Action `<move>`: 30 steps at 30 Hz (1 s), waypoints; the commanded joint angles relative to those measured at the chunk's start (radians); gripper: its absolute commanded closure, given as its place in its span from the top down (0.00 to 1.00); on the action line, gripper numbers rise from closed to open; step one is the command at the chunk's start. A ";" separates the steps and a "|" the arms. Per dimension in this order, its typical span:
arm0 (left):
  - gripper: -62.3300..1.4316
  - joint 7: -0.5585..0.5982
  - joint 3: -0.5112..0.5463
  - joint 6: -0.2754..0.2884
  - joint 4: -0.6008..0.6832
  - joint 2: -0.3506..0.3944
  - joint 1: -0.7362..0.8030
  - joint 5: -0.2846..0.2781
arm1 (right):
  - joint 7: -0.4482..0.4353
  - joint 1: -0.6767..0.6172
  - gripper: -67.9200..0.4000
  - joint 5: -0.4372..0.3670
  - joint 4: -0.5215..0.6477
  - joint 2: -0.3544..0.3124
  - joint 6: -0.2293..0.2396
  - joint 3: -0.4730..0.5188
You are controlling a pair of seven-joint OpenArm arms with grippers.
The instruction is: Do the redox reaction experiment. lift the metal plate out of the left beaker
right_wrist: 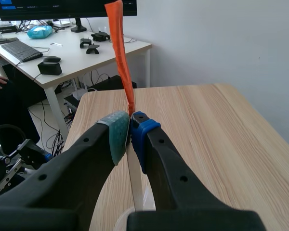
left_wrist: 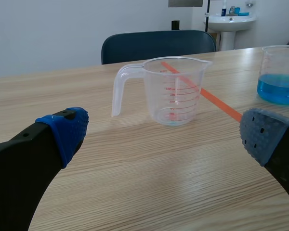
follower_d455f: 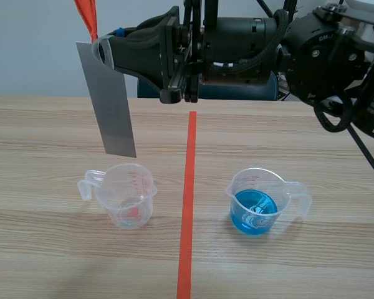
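Check the right gripper (right_wrist: 130, 127) first: its fingers are pinched closed on the top edge of the metal plate (follower_d455f: 112, 106), and an orange tab (follower_d455f: 86, 15) stands up above the pads. From that grip the plate hangs downward. Its long axis is near vertical with a slight tilt, and its lower edge sits just above the far rim of the left beaker (follower_d455f: 128, 196), apart from it. Treat the lift as essentially complete; any further travel should run straight up along the plate's long axis. The left gripper (left_wrist: 164, 134) sits low over the tabletop (follower_d455f: 37, 131), fingers spread wide and empty, with the left beaker ahead of them. The right beaker (follower_d455f: 257, 200) stands well apart.
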State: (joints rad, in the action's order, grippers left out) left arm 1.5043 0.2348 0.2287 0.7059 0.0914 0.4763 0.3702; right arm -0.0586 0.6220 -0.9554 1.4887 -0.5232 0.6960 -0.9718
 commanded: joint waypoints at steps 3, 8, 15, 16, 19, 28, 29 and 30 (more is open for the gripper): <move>1.00 0.017 0.002 0.002 0.011 0.006 0.003 -0.006 | -0.006 0.024 0.01 -0.020 0.009 0.019 0.000 0.002; 1.00 0.017 0.002 0.002 0.011 0.006 0.003 -0.006 | 0.018 0.024 0.01 -0.021 0.009 0.037 -0.016 0.003; 1.00 0.017 0.002 0.002 0.011 0.006 0.003 -0.006 | 0.027 0.024 0.01 -0.022 0.009 0.047 -0.019 0.003; 1.00 0.017 0.002 0.002 0.011 0.006 0.003 -0.006 | 0.027 0.024 0.01 -0.022 0.009 0.047 -0.019 0.003; 1.00 0.017 0.002 0.002 0.011 0.006 0.003 -0.006 | 0.027 0.024 0.01 -0.022 0.009 0.047 -0.019 0.003; 1.00 0.017 0.002 0.002 0.011 0.006 0.003 -0.006 | 0.033 0.024 0.01 -0.021 0.009 0.047 -0.019 0.003; 1.00 0.017 0.002 0.002 0.011 0.006 0.003 -0.006 | 0.034 0.024 0.01 -0.021 0.009 0.047 -0.019 0.003; 1.00 0.017 0.002 0.002 0.011 0.006 0.003 -0.006 | 0.034 0.024 0.01 -0.021 0.009 0.047 -0.019 0.003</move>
State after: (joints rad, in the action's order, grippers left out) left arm 1.5043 0.2348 0.2287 0.7059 0.0914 0.4767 0.3706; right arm -0.0124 0.6220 -0.9592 1.4887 -0.4789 0.6765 -0.9718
